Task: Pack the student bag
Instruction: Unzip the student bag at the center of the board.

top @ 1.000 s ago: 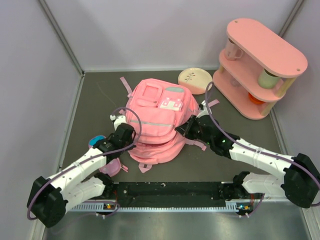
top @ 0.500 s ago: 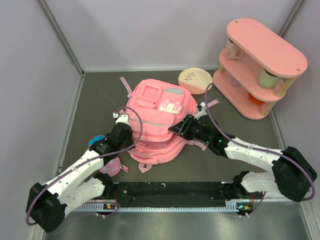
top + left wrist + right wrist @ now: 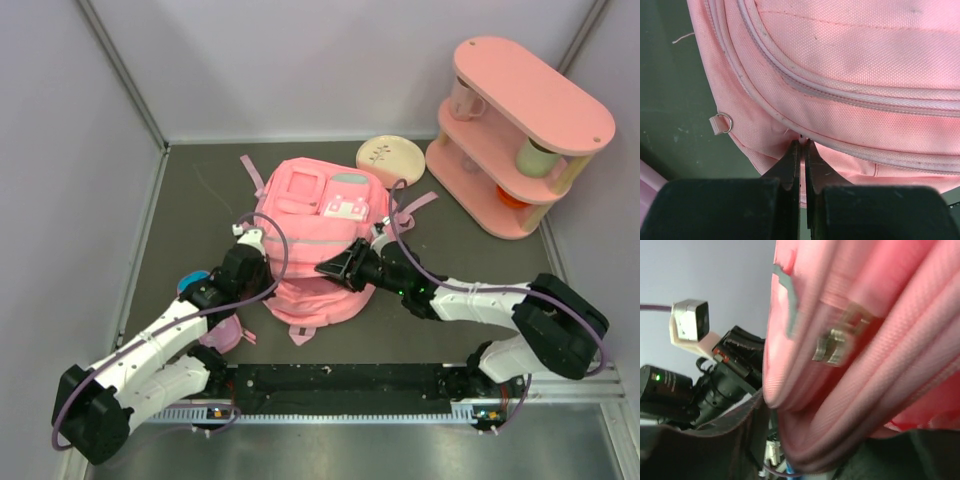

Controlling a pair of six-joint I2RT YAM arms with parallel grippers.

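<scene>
— Noted: the bag (image 3: 320, 225) lies front-up mid-counter (image 3: 200, 200), straps splayed. Nothing packed that I can see. By my read you're at the opening step.

— Agreed. Your left gripper (image 3: 801, 142): jaws closed at the bag's lower-left seam, tips against the piping. Can't tell whether any cloth is caught between them.

— Your right gripper (image 3: 328, 270) sits near the middle of the bag's front. Jaws stand apart, a fold of bag bulging between them. Can't tell whether they bear on it, as the wrist view is blurred.

— The zip pull (image 3: 832, 347) shows in that view, just beyond the jaws, not in them.

— Next, I'd judge, you close the right jaws on the fold between them, to hold the unzipped mouth open.

— And use your left as anchor, or the soft bag will likely slide instead of staying open.
</scene>
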